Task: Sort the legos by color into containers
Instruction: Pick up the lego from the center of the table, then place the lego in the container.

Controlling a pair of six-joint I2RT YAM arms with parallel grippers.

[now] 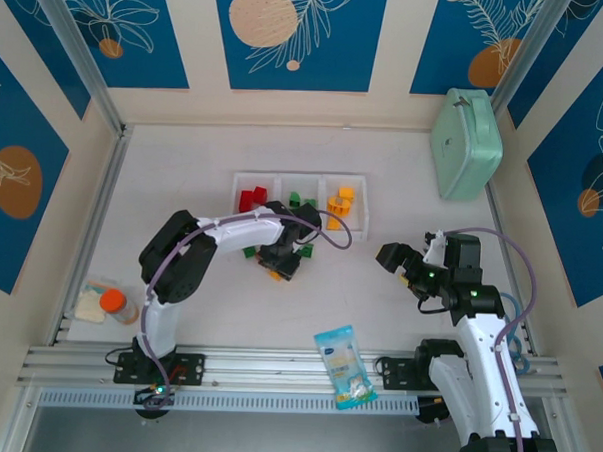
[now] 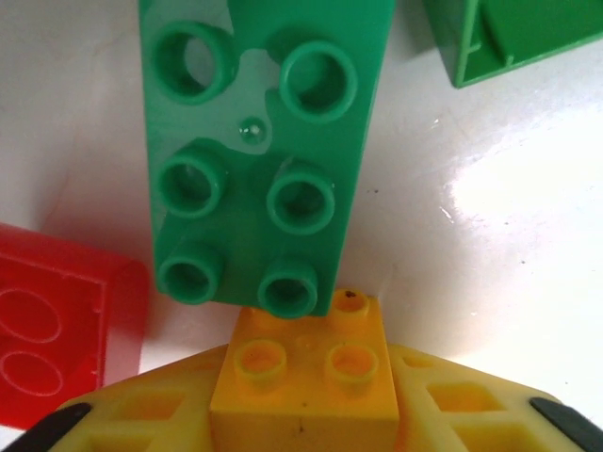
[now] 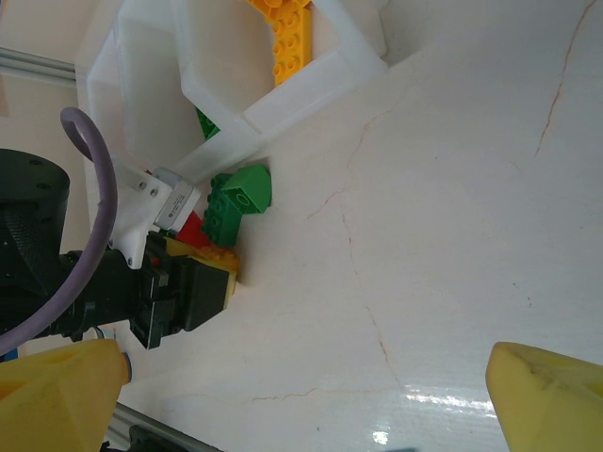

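Saw green brick [image 2: 259, 160], yellow-orange brick [image 2: 306, 381], red brick [image 2: 57, 334], all plain; bins [image 1: 302, 176] were white, case [image 1: 467, 143] mint-green, snack packet [image 1: 345, 366] blue-and-white.

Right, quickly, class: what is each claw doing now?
Left claw: closed on an orange brick.
Right claw: open, empty.

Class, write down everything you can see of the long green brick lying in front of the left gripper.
The long green brick is glossy plastic, with six hollow round studs showing in two rows, facing the wrist camera. It lies flat on the white table, its far end cut off by the picture edge. Its near end appears to touch the yellow-orange brick held in the left gripper. A red brick lies close beside it.
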